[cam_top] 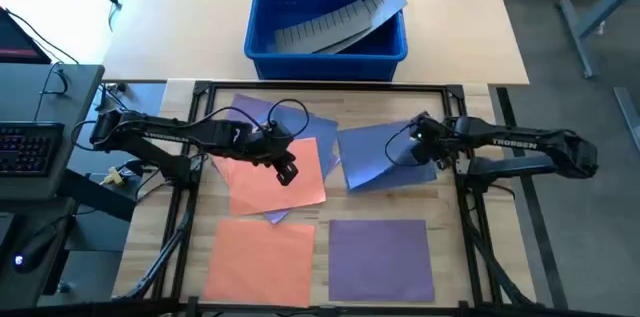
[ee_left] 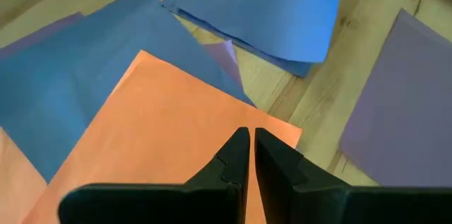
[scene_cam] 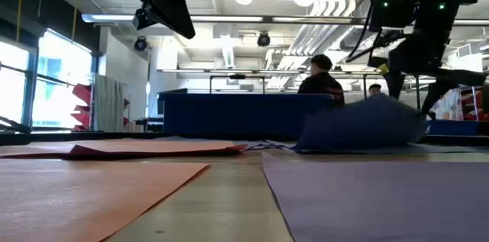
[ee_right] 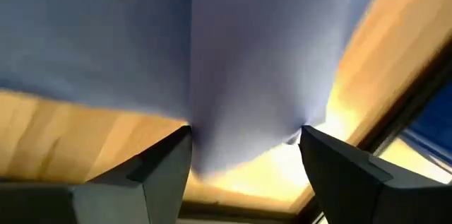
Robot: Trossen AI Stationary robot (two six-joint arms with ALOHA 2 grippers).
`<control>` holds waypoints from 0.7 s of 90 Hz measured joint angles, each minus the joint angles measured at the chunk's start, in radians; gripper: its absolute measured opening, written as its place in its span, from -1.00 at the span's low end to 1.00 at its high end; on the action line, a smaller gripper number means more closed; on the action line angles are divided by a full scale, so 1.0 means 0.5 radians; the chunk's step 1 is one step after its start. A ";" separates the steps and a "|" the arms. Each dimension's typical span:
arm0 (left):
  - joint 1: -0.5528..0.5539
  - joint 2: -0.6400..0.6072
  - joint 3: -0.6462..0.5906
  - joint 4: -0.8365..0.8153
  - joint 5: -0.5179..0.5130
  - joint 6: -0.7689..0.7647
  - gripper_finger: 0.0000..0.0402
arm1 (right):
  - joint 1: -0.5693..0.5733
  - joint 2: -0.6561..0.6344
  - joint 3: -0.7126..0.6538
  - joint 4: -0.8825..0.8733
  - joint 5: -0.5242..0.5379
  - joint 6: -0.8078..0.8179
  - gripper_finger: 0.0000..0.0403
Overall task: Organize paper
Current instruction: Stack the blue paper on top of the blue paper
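Note:
Several sheets of paper lie on the wooden table. A tilted orange sheet (cam_top: pixel 275 175) rests on blue and purple sheets (cam_top: pixel 262 115). Another orange sheet (cam_top: pixel 262 257) and a purple sheet (cam_top: pixel 380 257) lie flat near the front edge. A blue sheet (cam_top: pixel 385 155) lies right of centre, humped up (scene_cam: pixel 359 124). My left gripper (cam_top: pixel 287 171) hangs shut, well above the tilted orange sheet (ee_left: pixel 162 132), touching nothing. My right gripper (cam_top: pixel 418 145) is open, down at the blue sheet's right side. My right gripper comes from above, pointing down, with its two spread fingertips (ee_right: pixel 182 139) against the blue sheet near its right edge (ee_right: pixel 247 146). The paper bulges up between the fingers. The rest of the sheet lies on the table.
A blue plastic bin (cam_top: pixel 262 32) holding a grey ridged strip (cam_top: pixel 340 22) stands on the far table. A black frame (cam_top: pixel 330 87) borders the work surface. A keyboard (cam_top: pixel 20 147) sits at the left. A person (scene_cam: pixel 321 82) shows in the room behind.

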 joint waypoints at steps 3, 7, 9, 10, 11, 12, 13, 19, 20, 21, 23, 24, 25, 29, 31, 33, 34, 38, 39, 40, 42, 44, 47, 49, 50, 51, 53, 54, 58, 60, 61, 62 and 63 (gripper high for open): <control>0.000 0.000 0.000 0.000 0.000 0.000 -0.99 | 0.010 0.000 0.000 -0.014 0.065 0.000 0.22; 0.000 0.000 0.000 0.000 0.000 0.000 -0.99 | 0.021 0.000 0.000 -0.025 0.147 0.005 0.22; 0.000 0.000 0.000 0.000 0.000 0.001 -0.99 | 0.026 0.000 0.000 -0.035 0.183 0.012 0.22; 0.000 0.000 0.000 0.000 0.000 0.001 -0.99 | 0.029 0.000 0.000 -0.042 0.200 0.021 0.22; 0.000 0.000 0.000 0.001 0.001 0.001 -0.99 | 0.034 0.000 0.000 -0.050 0.216 0.031 0.22; 0.000 0.000 0.000 0.001 0.000 0.001 -0.99 | 0.037 0.000 0.000 -0.059 0.232 0.038 0.22; 0.000 0.000 0.000 0.000 0.000 0.001 -0.99 | 0.040 0.000 0.000 -0.067 0.246 0.045 0.22; 0.000 0.000 0.000 0.000 0.000 0.001 -0.99 | 0.057 0.000 0.000 -0.115 0.314 0.101 0.22; 0.000 0.000 0.000 0.000 0.000 0.001 -0.99 | 0.060 0.000 0.000 -0.126 0.325 0.112 0.22; 0.000 0.000 0.000 0.000 0.000 0.001 -0.99 | 0.062 0.000 0.000 -0.136 0.335 0.122 0.22; 0.000 0.000 0.000 0.000 0.001 0.001 -0.99 | 0.067 0.000 0.000 -0.157 0.354 0.148 0.22; -0.001 0.000 0.000 0.000 0.001 0.001 -0.99 | 0.070 0.000 0.000 -0.167 0.365 0.162 0.22; 0.000 0.000 0.000 0.000 0.001 0.001 -0.99 | 0.073 0.000 0.000 -0.178 0.378 0.174 0.22; 0.000 0.000 0.000 0.001 0.001 0.000 -0.99 | 0.083 0.000 0.000 -0.218 0.430 0.243 0.22; 0.000 0.000 0.000 0.000 0.001 -0.003 -0.99 | 0.089 0.000 0.000 -0.239 0.456 0.285 0.22; 0.000 0.000 0.000 0.001 0.001 -0.011 -0.99 | 0.094 0.000 0.000 -0.258 0.478 0.321 0.22; 0.000 0.000 0.000 0.001 0.001 -0.014 -0.99 | 0.098 0.000 0.000 -0.269 0.489 0.342 0.22; 0.000 0.000 0.000 0.001 0.000 -0.019 -0.99 | 0.109 0.000 0.001 -0.323 0.530 0.426 0.22; 0.000 0.000 0.000 0.001 0.001 -0.021 -0.99 | 0.112 0.000 0.001 -0.338 0.539 0.444 0.22; 0.000 0.000 0.000 0.001 0.001 -0.024 -0.99 | 0.115 0.000 0.002 -0.356 0.546 0.463 0.22; 0.000 0.000 0.000 0.001 0.000 -0.031 -0.99 | 0.119 0.000 0.007 -0.396 0.549 0.497 0.22; 0.001 0.000 0.000 0.001 0.001 -0.034 -0.99 | 0.121 0.000 0.014 -0.438 0.546 0.530 0.22; 0.004 0.000 0.000 0.001 0.001 -0.037 -0.99 | 0.125 -0.001 0.026 -0.479 0.547 0.586 0.22; 0.007 0.000 0.000 0.001 0.001 -0.042 -0.99 | 0.127 -0.001 0.039 -0.499 0.548 0.622 0.22; 0.009 0.000 0.000 0.001 0.001 -0.048 -0.99 | 0.126 -0.001 0.048 -0.510 0.549 0.638 0.22; 0.011 0.000 0.000 0.001 0.001 -0.052 -0.99 | 0.126 -0.001 0.058 -0.521 0.549 0.655 0.22; 0.016 0.000 0.000 0.001 0.001 -0.063 -0.99 | 0.126 0.000 0.077 -0.545 0.545 0.684 0.22; 0.019 0.000 0.000 0.001 0.001 -0.069 -0.99 | 0.126 0.000 0.088 -0.560 0.540 0.694 0.22; 0.037 0.000 0.000 0.002 0.001 -0.085 -0.99 | 0.125 -0.001 0.136 -0.633 0.487 0.746 0.22; 0.048 0.006 0.000 0.004 0.002 -0.087 -0.99 | 0.124 -0.001 0.159 -0.658 0.452 0.780 0.22; 0.055 0.009 0.000 0.005 0.002 -0.088 -0.99 | 0.124 -0.001 0.172 -0.674 0.428 0.800 0.22; 0.061 0.014 0.000 0.005 0.002 -0.088 -0.99 | 0.122 -0.001 0.187 -0.688 0.402 0.818 0.22; 0.066 0.019 0.001 0.005 0.003 -0.088 -0.99 | 0.119 -0.001 0.202 -0.702 0.374 0.835 0.22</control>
